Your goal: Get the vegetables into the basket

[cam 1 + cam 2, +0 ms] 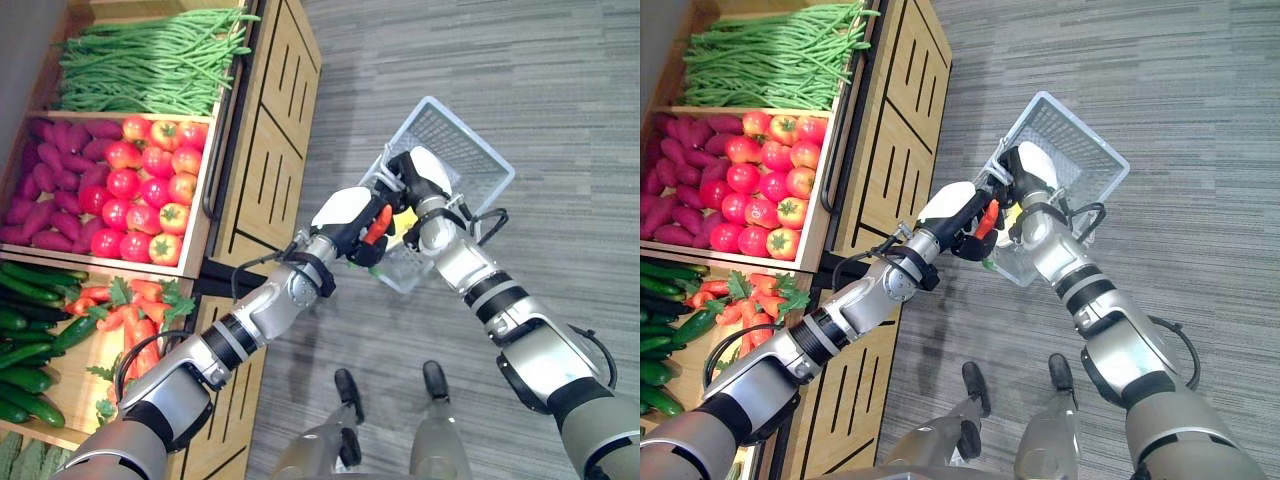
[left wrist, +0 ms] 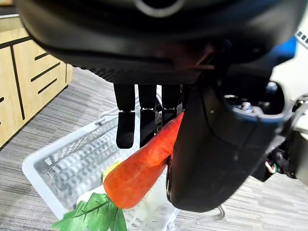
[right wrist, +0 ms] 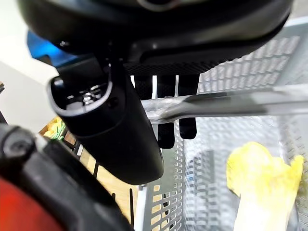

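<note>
Carrot [image 2: 144, 166] pinched in left hand [image 1: 355, 222] over basket [image 1: 470, 150], its handle gripped by right hand [image 1: 420, 180]; drop step, next needs fingers to release

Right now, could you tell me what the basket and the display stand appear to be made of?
The basket looks like white perforated plastic, with a handle that looks like shiny metal wire. The display stand looks like pale matt wood, judging by its grain and dark slots, possibly veneer.

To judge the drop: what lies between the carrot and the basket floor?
In the left wrist view, the carrot hangs over the basket, with open air and a yellow-white vegetable beneath.
</note>
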{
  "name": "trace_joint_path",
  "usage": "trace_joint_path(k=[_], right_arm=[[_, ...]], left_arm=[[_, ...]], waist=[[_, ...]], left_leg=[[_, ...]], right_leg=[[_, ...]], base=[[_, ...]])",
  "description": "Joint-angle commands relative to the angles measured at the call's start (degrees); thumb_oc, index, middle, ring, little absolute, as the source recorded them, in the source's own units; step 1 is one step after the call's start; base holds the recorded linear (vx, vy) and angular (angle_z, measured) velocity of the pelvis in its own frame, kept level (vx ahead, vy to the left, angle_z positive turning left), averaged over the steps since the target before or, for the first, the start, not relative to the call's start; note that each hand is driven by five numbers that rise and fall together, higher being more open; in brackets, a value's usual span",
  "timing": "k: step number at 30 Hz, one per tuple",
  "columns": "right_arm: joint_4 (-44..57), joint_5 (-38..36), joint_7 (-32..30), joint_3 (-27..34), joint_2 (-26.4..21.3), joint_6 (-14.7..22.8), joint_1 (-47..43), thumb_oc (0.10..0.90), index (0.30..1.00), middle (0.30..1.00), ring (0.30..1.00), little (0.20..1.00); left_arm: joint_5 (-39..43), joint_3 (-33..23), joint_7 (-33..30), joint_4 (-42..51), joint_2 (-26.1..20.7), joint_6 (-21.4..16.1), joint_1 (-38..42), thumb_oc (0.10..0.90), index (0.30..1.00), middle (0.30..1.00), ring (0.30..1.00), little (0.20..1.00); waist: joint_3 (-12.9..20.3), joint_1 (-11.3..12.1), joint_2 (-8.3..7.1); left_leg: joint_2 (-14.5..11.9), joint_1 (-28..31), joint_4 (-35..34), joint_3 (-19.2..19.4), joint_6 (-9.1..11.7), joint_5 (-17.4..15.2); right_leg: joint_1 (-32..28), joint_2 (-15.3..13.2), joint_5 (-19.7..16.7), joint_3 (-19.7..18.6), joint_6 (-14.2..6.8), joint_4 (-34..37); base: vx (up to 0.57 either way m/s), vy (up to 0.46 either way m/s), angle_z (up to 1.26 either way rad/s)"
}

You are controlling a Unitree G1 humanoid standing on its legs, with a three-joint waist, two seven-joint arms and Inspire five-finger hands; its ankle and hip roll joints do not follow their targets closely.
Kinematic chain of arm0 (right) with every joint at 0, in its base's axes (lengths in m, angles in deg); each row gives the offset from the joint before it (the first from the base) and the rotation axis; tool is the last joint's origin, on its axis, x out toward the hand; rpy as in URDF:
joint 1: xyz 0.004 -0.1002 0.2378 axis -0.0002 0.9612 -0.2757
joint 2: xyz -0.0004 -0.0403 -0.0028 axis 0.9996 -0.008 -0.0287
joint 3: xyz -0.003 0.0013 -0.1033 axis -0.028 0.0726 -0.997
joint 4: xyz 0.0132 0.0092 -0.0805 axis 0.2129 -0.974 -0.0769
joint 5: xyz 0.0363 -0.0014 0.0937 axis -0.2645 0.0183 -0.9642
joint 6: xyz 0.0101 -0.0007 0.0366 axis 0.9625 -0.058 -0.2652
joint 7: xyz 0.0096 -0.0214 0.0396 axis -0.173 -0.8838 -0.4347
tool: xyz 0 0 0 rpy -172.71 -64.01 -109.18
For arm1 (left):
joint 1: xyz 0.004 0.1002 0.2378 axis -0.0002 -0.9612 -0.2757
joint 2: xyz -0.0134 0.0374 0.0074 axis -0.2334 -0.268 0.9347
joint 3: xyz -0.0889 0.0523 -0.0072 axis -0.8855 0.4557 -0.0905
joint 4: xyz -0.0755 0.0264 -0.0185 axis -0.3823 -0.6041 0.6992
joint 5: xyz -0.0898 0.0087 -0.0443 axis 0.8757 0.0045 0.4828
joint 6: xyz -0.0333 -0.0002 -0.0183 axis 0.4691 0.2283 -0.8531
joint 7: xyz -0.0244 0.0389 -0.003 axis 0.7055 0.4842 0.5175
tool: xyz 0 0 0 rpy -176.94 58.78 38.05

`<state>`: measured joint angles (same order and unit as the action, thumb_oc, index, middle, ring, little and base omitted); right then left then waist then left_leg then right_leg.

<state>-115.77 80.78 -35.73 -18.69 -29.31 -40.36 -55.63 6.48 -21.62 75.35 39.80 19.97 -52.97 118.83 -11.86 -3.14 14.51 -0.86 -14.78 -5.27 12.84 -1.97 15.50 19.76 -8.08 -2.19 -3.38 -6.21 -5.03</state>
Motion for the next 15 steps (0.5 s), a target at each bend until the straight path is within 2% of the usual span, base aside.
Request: trace_joint_path(k=[1, 4, 5, 10, 11, 13, 14, 15], right_arm=[[-1.1, 2.4, -3.9, -0.2, 6.3, 5.8, -20.1, 0.4, 0.3, 0.3, 0.3, 0.3], [-5.5, 1.1, -4.0, -0.9, 5.8, 5.9, -22.9, 0.4, 0.3, 0.3, 0.3, 0.3], [-6.5, 0.3, -3.4, -1.5, 5.7, 5.6, -24.4, 0.4, 0.3, 0.3, 0.3, 0.3], [-8.0, -1.3, -3.9, -2.8, 7.1, 6.9, -25.4, 0.4, 0.3, 0.3, 0.3, 0.3], [-8.2, -1.1, -4.9, -3.6, 9.2, 8.2, -24.5, 0.4, 0.3, 0.3, 0.3, 0.3], [-10.1, -3.4, -5.4, -2.9, 10.4, 7.7, -25.8, 0.4, 0.3, 0.3, 0.3, 0.3], [-10.5, -3.9, -5.9, -4.1, 10.5, 7.8, -27.0, 0.4, 0.3, 0.3, 0.3, 0.3], [-10.6, -3.9, -5.9, -4.1, 10.4, 7.9, -27.0, 0.4, 0.3, 0.3, 0.3, 0.3]], left_arm=[[0.5, -2.1, -1.4, 2.1, -0.9, -3.0, 3.9, 0.4, 0.3, 0.3, 0.3, 0.3], [1.1, -1.8, -1.2, 2.2, -1.4, -3.5, 3.4, 0.4, 0.3, 0.3, 0.3, 0.3], [0.0, -1.4, -1.4, -0.6, -3.2, -3.0, 2.8, 0.4, 0.3, 0.3, 0.3, 0.3], [1.3, 0.5, -1.4, -4.4, -2.1, -2.6, 2.9, 0.4, 0.3, 0.3, 0.3, 0.3], [-1.8, 4.7, -2.5, -17.4, 7.3, -1.4, 3.2, 0.4, 0.3, 0.3, 0.3, 0.3], [-2.2, 4.4, -3.7, -18.4, 7.4, -1.0, 3.1, 0.4, 0.3, 0.3, 0.3, 0.3], [-3.3, 5.2, -3.8, -22.7, 9.0, -0.4, 3.2, 0.4, 0.3, 0.3, 0.3, 0.3], [-3.3, 5.2, -3.9, -22.9, 9.2, -0.5, 3.3, 0.4, 0.3, 0.3, 0.3, 0.3]], waist=[[2.8, 0.7, -0.47], [2.8, 1.1, -1.06], [2.8, 1.2, -1.23], [2.7, 0.7, -2.18], [2.1, -1.0, -2.95], [2.6, -0.9, -3.59], [2.8, -1.0, -4.09], [2.9, -0.9, -4.05]], left_leg=[[0.7, 1.3, 0.3, -1.0, 3.2, -12.1], [0.6, 1.1, 0.3, -1.3, 3.1, -12.1], [0.6, 1.1, 0.3, -1.3, 3.2, -12.0], [0.3, 1.0, 0.3, -1.1, 3.3, -12.0], [0.1, 1.4, 0.3, -0.9, 3.3, -12.1], [-0.1, 1.0, 0.3, -0.5, 3.4, -12.1], [-0.3, 0.7, 0.3, -0.1, 3.5, -12.0], [-0.3, 0.7, 0.3, -0.1, 3.5, -12.0]], right_leg=[[-2.5, 0.4, -5.1, 0.4, -0.1, 10.0], [-2.4, 0.4, -5.1, 0.4, 0.0, 10.0], [-2.4, 0.5, -5.1, 0.5, 0.2, 10.0], [-2.2, 0.8, -5.3, 0.3, 0.4, 10.0], [-2.4, 0.9, -5.2, 0.2, 0.5, 10.0], [-1.9, 1.2, -5.3, -0.3, 0.5, 10.0], [-1.5, 1.3, -5.4, -0.6, 0.6, 10.0], [-1.4, 1.2, -5.4, -0.6, 0.6, 10.0]], base=[[0.0, 0.0, 0.0], [-0.02, 0.017, 0.5], [0.0, 0.0, 0.0], [0.0, 0.016, -0.03], [0.0, 0.0, 0.0], [0.0, -0.005, -0.06], [0.0, -0.003, -0.21], [0.01, -0.001, -0.27]])
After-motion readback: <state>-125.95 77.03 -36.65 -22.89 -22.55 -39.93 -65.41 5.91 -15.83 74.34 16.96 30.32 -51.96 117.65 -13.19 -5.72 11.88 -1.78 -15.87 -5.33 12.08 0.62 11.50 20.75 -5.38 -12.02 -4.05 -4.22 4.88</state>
